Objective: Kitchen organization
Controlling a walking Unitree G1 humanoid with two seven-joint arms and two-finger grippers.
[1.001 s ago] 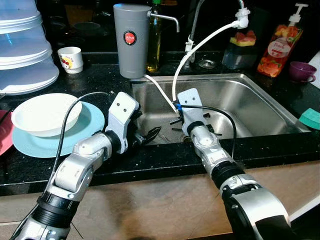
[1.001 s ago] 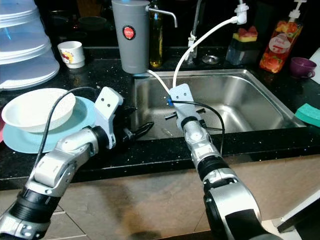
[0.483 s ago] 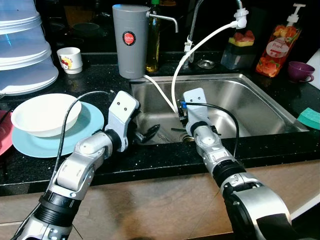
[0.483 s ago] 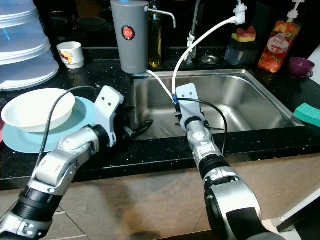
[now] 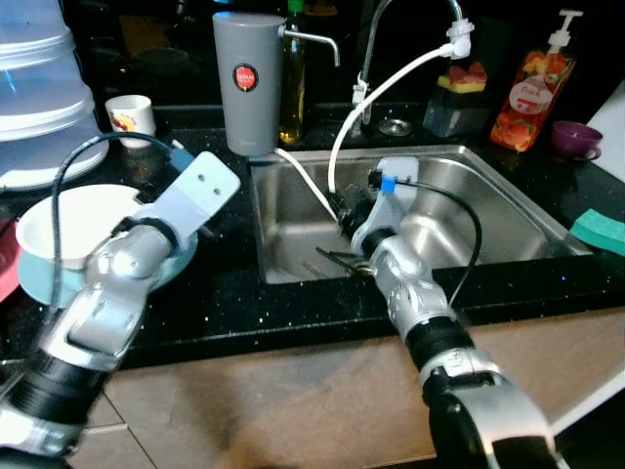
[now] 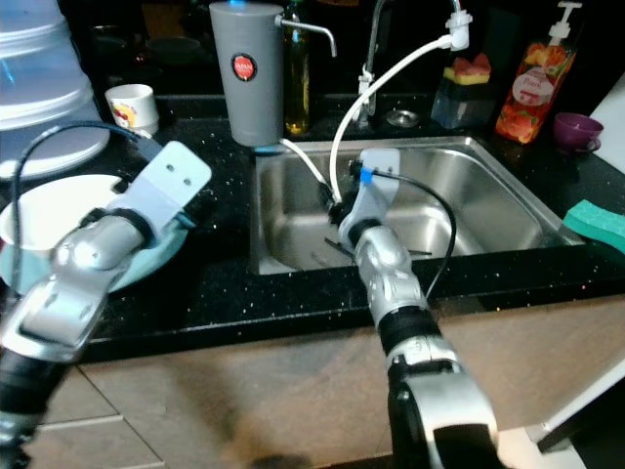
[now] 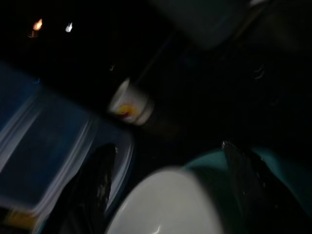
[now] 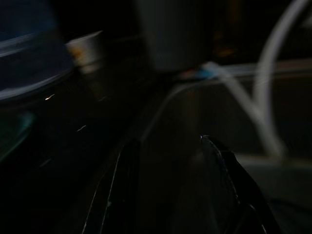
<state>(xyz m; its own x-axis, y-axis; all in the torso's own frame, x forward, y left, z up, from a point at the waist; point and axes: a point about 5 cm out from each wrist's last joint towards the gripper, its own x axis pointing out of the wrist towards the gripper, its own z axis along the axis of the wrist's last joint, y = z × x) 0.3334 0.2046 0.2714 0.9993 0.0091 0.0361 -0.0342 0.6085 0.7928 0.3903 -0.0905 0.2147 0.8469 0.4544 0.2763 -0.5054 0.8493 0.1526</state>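
A home kitchen is shown. A steel sink (image 5: 488, 210) with a faucet (image 5: 376, 44) is set into a black counter (image 5: 234, 293). Dishes and a soap bottle (image 5: 530, 88) are seen.

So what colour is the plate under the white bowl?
Light blue-green: the plate peeks out beneath the white bowl, clearest in the right eye view.

The left arm reaches forward and up over the counter's left part, wrist bent. The left gripper (image 7: 165, 190) points toward the counter's back left corner, its two black fingers (image 7: 95, 183) spread apart with nothing between them. The right arm stretches over the front edge of the sink, forearm raised, wrist turned left. The right gripper (image 8: 170, 187) is held level above the sink near its left wall, fingers (image 8: 226, 175) parted and empty.
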